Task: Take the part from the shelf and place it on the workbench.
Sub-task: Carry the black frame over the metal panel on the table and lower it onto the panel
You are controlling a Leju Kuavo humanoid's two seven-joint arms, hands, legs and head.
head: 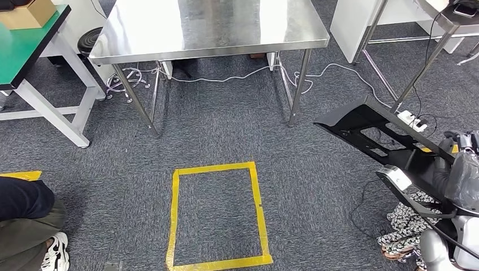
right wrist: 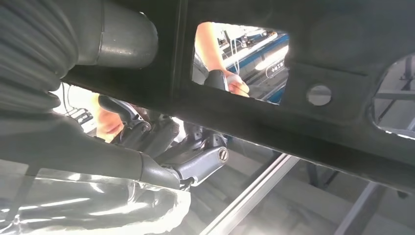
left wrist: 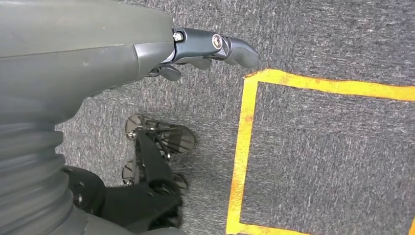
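The right hand (right wrist: 166, 147) is gripping the part (head: 384, 141), a flat black frame with cut-out windows. In the head view the part is slanting out from the lower right, over the grey carpet (head: 226, 130), with its far end pointing toward the steel surface (head: 209, 28) but well apart from it. In the right wrist view the dark fingers (right wrist: 195, 161) are curling under the part's black bar (right wrist: 274, 117), which is crossing the picture above them, and the thick thumb (right wrist: 122, 36) is lying beside it. Through one of the part's windows a person's hand (right wrist: 230, 81) is showing.

The left hand (left wrist: 195, 54) is hanging over the carpet with nothing in it; its dark fingers (left wrist: 230, 49) are lying close together and curling slightly inward, beside a corner of the yellow tape square (head: 217, 217).

In the head view the tape square is lying on the carpet in front of the steel surface. White cables (head: 237, 73) are trailing on the floor under that surface. A green-topped table (head: 22, 45) with a cardboard box (head: 28, 14) on it is standing at the upper left. A person's leg and shoe (head: 53, 254) are showing at the lower left, and a power strip (head: 412, 120) is lying on the carpet just past the part.
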